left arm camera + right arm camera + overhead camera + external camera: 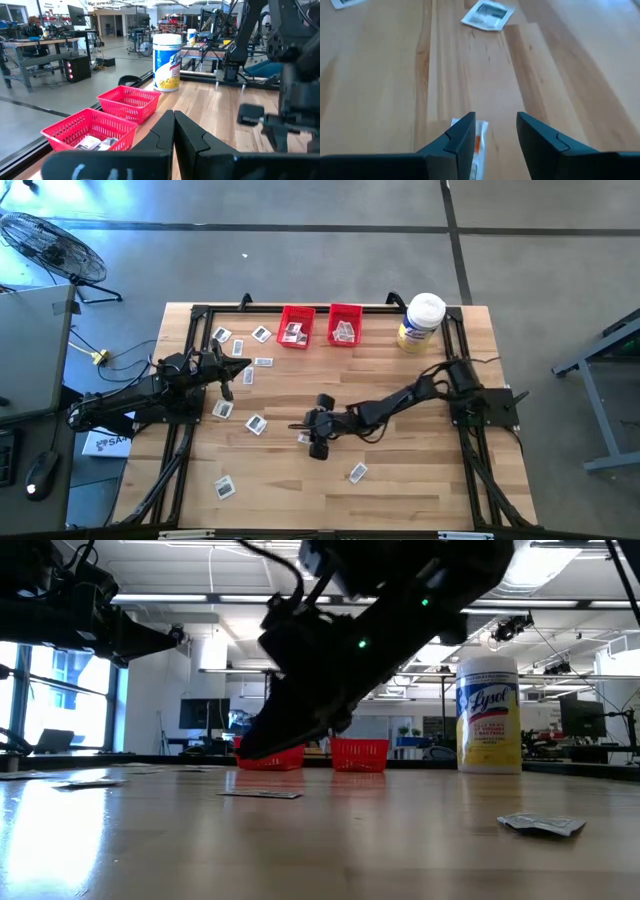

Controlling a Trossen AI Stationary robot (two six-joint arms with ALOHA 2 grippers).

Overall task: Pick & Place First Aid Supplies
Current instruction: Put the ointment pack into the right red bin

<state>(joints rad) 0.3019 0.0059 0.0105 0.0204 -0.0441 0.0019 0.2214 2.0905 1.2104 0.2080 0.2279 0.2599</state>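
The right gripper (495,142) hangs low near the surface (400,490) centre, jaws apart over a packet (480,142) lying flat below them. The left gripper (173,130), at nine o'clock, has jaws together. Other packets (357,472) lie scattered; some fill the red bins (345,325) at twelve o'clock.

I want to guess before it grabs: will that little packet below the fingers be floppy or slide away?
Probably floppy and light: the packet looks thin and lies flat on the table. It might slide, since the wood looks smooth. The right gripper's fingers stand open above it.
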